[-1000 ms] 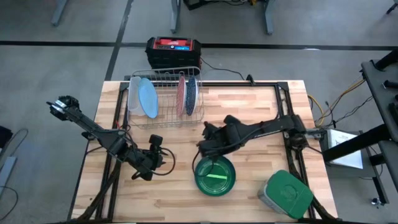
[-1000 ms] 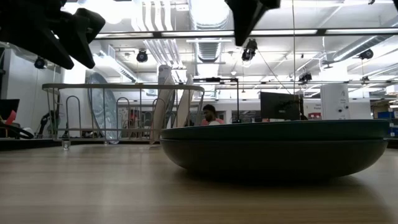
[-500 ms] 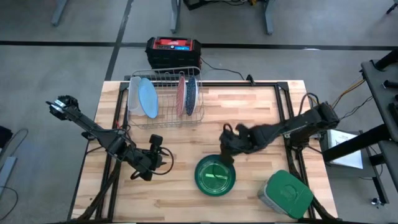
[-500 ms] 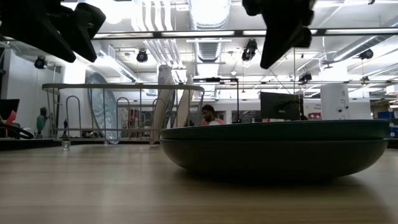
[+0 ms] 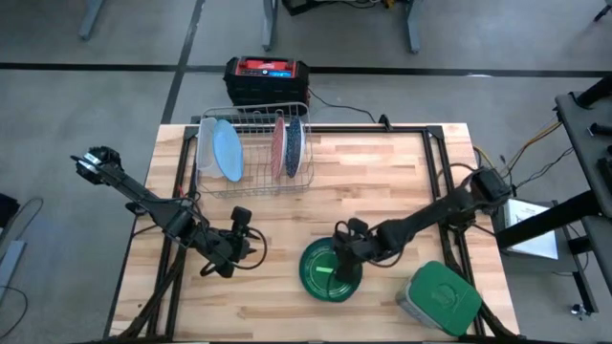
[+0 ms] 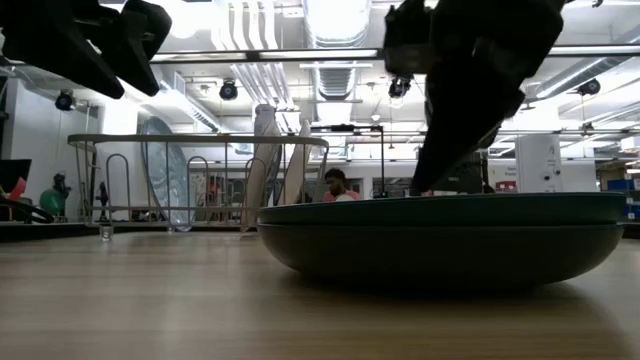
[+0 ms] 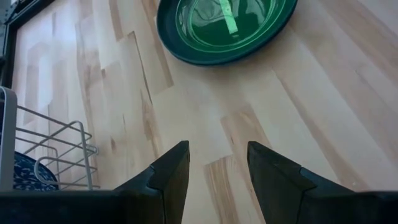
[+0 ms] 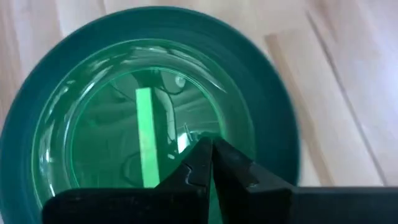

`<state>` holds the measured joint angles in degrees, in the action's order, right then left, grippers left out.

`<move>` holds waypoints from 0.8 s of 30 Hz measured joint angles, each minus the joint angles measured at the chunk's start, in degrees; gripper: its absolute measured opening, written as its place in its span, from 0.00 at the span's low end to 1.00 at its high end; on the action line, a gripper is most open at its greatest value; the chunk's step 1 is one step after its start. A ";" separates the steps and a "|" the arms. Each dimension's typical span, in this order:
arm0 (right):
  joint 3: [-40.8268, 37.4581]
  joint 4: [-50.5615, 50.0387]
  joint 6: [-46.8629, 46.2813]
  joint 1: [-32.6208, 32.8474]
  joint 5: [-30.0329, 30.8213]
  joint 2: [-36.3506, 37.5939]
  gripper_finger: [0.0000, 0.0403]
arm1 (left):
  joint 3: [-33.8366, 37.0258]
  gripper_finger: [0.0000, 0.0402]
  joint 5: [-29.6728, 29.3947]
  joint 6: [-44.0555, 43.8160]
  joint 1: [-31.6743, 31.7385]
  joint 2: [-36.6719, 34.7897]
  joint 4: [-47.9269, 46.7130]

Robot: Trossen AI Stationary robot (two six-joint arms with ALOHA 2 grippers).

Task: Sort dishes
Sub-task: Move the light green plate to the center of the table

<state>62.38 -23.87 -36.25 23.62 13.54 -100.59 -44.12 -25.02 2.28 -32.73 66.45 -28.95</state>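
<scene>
A dark green dish with a glossy, brighter green inside rests flat on the wooden table near its front edge; it also fills the low view. My right gripper is shut and points steeply down over the dish's inside, near its far right rim. My left gripper hangs open above bare wood to the left of the dish, holding nothing. A light blue plate, a reddish one and a dark one stand on edge in the wire rack. My right gripper's shut fingertips point down from above into the green dish's inside, just within its rim. I cannot tell whether they touch the dish. The dish lies flat on the table.
A square grey container with a green lid sits at the near right corner, close to the dish. A black and red box stands behind the rack. Bare wood lies between the rack and the dish.
My right gripper has come down and toward the table's near edge, from above the table's middle to just over the green dish, tipping more steeply downward. Its fingers have stayed shut. The dish has not moved.
</scene>
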 joint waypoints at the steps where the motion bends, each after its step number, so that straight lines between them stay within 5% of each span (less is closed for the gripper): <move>1: 0.71 0.13 0.19 0.02 -0.01 -1.06 0.03 | 0.00 0.38 -0.02 0.01 0.07 0.01 0.00; 15: 12.05 -14.76 1.37 0.00 7.21 -8.38 0.32 | 1.65 0.38 -0.07 0.00 0.21 0.01 0.02; 24: 12.17 -14.87 1.64 -0.04 6.06 -8.95 0.38 | 3.62 0.38 -0.07 0.00 0.32 0.01 0.51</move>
<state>74.54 -38.75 -34.61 23.57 19.60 -109.55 -40.50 -25.08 2.28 -32.40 66.46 -28.44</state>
